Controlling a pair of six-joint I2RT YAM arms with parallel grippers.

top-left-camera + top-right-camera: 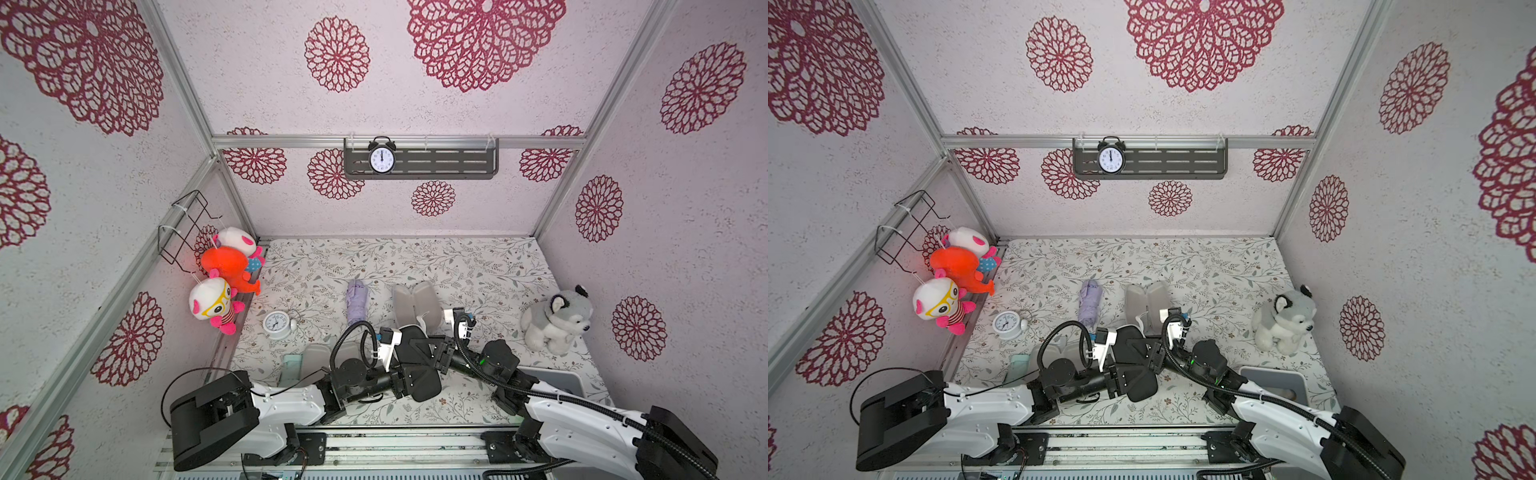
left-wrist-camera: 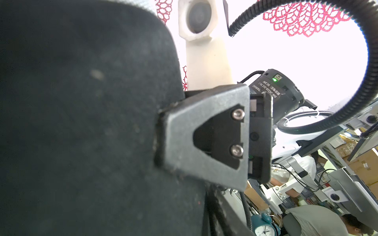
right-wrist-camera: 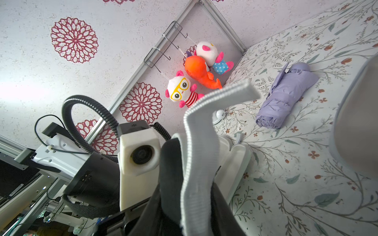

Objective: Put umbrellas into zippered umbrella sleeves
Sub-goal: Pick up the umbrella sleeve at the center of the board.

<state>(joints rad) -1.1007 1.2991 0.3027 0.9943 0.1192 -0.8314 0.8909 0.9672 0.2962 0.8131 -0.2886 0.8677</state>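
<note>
A black sleeve (image 1: 420,386) is held up above the table between my two arms in both top views. My right gripper (image 1: 430,353) is shut on its edge. In the right wrist view the black shell (image 3: 171,163) and its grey zip strip (image 3: 200,143) run between the jaws. My left gripper (image 1: 405,376) is against the sleeve's left side. The sleeve (image 2: 81,122) fills the left half of the left wrist view and hides part of the jaws. A folded lilac umbrella (image 1: 357,305) lies on the table. Beside it another sleeve (image 1: 415,307) lies open, grey lining up.
A mint green piece (image 1: 293,365) and an open grey-lined sleeve (image 1: 318,359) lie under my left arm. A white alarm clock (image 1: 276,325) stands at the left, a husky plush (image 1: 555,320) at the right and a grey bin (image 1: 569,380) at the front right. Plush toys (image 1: 224,282) hang on the left wall.
</note>
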